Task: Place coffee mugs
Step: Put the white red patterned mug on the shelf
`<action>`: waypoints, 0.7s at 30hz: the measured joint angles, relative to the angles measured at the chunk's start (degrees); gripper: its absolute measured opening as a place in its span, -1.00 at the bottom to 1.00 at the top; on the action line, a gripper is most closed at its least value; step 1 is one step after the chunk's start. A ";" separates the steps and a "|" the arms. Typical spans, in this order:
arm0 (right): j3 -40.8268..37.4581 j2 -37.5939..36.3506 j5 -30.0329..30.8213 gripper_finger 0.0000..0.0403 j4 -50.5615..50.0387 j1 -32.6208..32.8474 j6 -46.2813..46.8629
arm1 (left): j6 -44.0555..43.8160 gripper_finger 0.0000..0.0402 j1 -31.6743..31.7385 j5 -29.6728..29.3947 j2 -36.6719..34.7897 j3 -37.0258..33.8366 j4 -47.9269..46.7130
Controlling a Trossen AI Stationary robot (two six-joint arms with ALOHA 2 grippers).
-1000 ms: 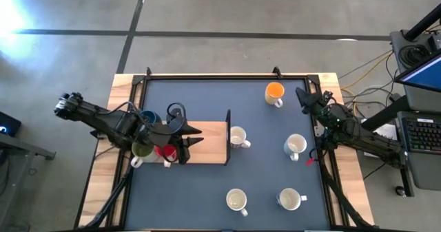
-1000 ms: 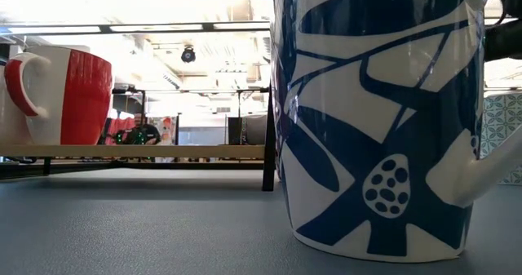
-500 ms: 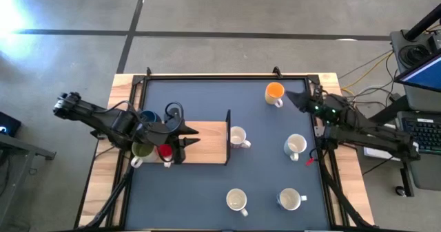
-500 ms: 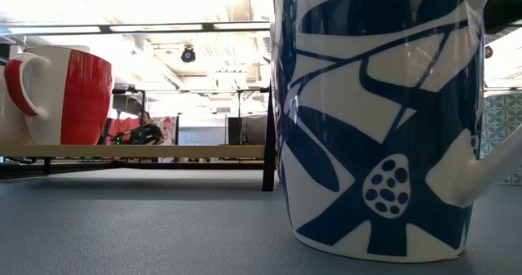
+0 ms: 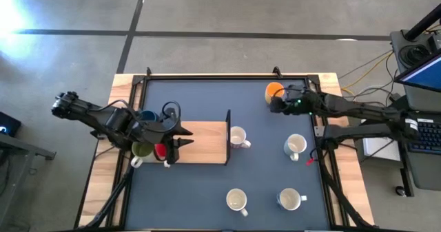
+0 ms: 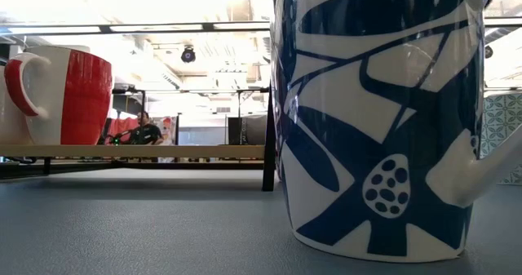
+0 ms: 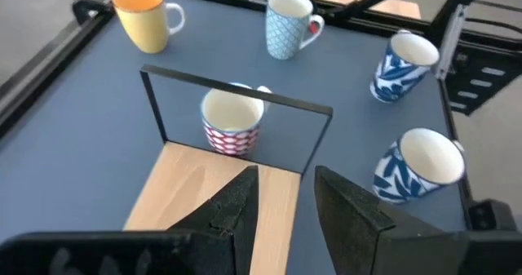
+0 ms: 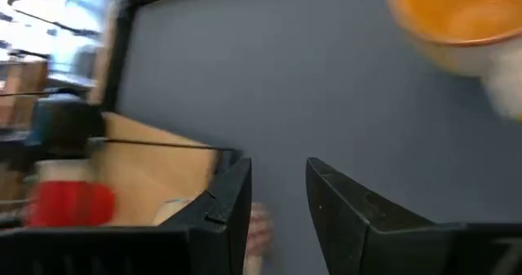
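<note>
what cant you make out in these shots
- Low view: the blue-patterned mug fills the right of the frame and hides the part of the table behind it.
- Right wrist view: orange mug blurred and cut off by the edge.
- High view: olive mug and red mug partly under the left gripper.

My right tool (image 5: 273,102) has swung in from the tabletop's edge, now just beside the orange mug (image 5: 273,91).
</note>
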 joint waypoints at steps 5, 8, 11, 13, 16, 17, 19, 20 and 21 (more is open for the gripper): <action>1.63 5.38 -0.05 -0.48 -0.59 3.88 2.22 | -1.26 -0.48 0.00 2.06 -0.39 0.00 -2.13; 3.38 7.97 0.03 -0.47 0.20 6.76 3.45 | -1.50 -0.48 0.00 2.80 -0.89 0.00 -2.81; 5.06 11.44 0.16 -0.48 -0.39 9.84 4.26 | -1.50 -0.48 -0.04 3.32 -1.25 0.00 -3.60; 6.74 13.47 0.40 -0.49 -0.33 11.51 4.26 | -1.50 -0.48 -0.04 3.41 -1.57 0.00 -4.41; 9.55 16.84 0.47 -0.51 0.04 13.34 3.86 | -1.35 -0.48 -0.04 4.36 -1.97 0.00 -4.92; 10.42 18.09 0.49 -0.52 -0.25 13.80 3.40 | -1.33 -0.48 -0.04 4.69 -2.04 0.00 -5.26; 12.58 20.48 0.49 -0.54 -0.38 14.64 2.21 | -1.33 -0.48 -0.04 5.37 -2.19 0.00 -5.98; 13.67 21.56 0.51 -0.55 -0.48 14.93 1.62 | -1.31 -0.48 -0.04 5.98 -2.31 0.00 -6.16; 14.79 22.65 0.53 -0.56 -0.80 15.19 0.97 | -1.32 -0.48 -0.04 6.40 -2.42 0.00 -6.27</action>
